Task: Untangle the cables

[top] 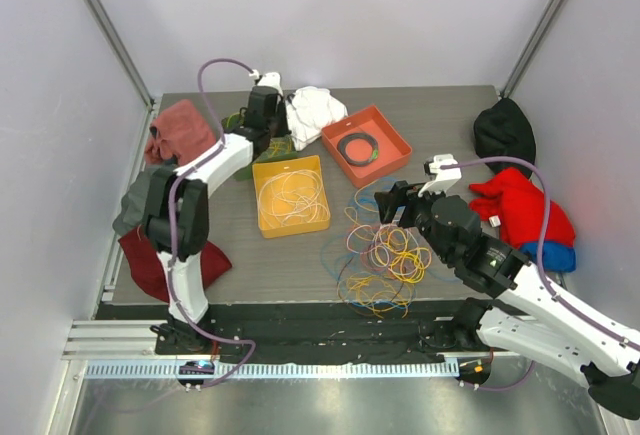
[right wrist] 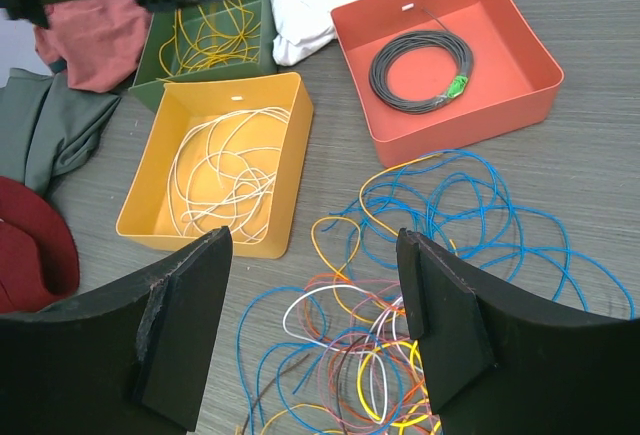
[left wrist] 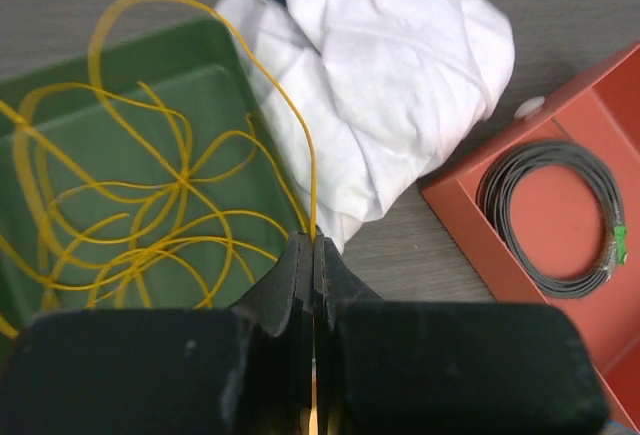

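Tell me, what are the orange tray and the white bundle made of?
The orange tray looks like plastic, though I can't be sure: smooth, matte, evenly coloured walls. The white bundle is cloth, judging by its soft folds and creases.

White arms (top: 225,160), black joints (top: 180,210), lilac hoses (top: 215,63), matte black pincers (right wrist: 312,240).

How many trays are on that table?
3: a green tray at the back left with yellow cable, a yellow tray in the middle with white cable, an orange tray to the right with a dark coil.
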